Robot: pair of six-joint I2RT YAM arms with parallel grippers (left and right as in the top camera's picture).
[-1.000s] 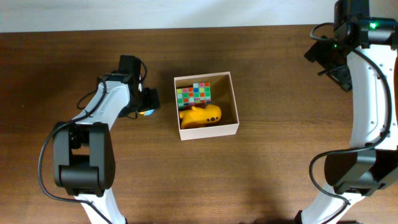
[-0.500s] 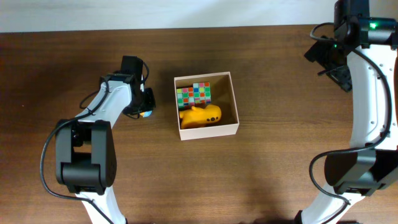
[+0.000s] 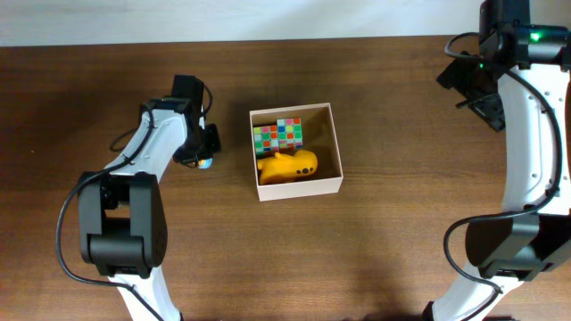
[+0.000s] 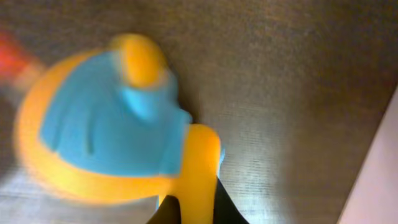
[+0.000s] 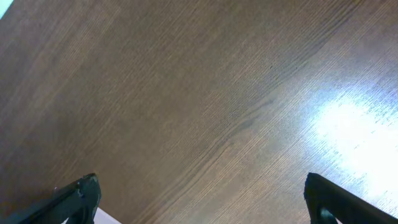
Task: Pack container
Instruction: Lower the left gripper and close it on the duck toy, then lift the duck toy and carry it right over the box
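Two robot arms reach over a dark wood surface (image 3: 375, 250). Nearest, on the left, the left claw (image 3: 208, 150) points down and is clenched on a small blue and orange toy (image 4: 112, 137), which fills the wrist view in a blur; whether the toy touches the wood cannot be told. Just to its right, and apart from it, the container (image 3: 299, 185) sits near the middle of the surface, square and open-topped, white outside, tan inside. In it a cube (image 3: 278, 134) of coloured squares stands against the back wall, with a yellow figure (image 3: 287, 165) lying in front, touching it. Farthest back on the right, the right claw (image 5: 202, 202) hangs spread wide, grasping nothing, above bare wood, well apart from the container.
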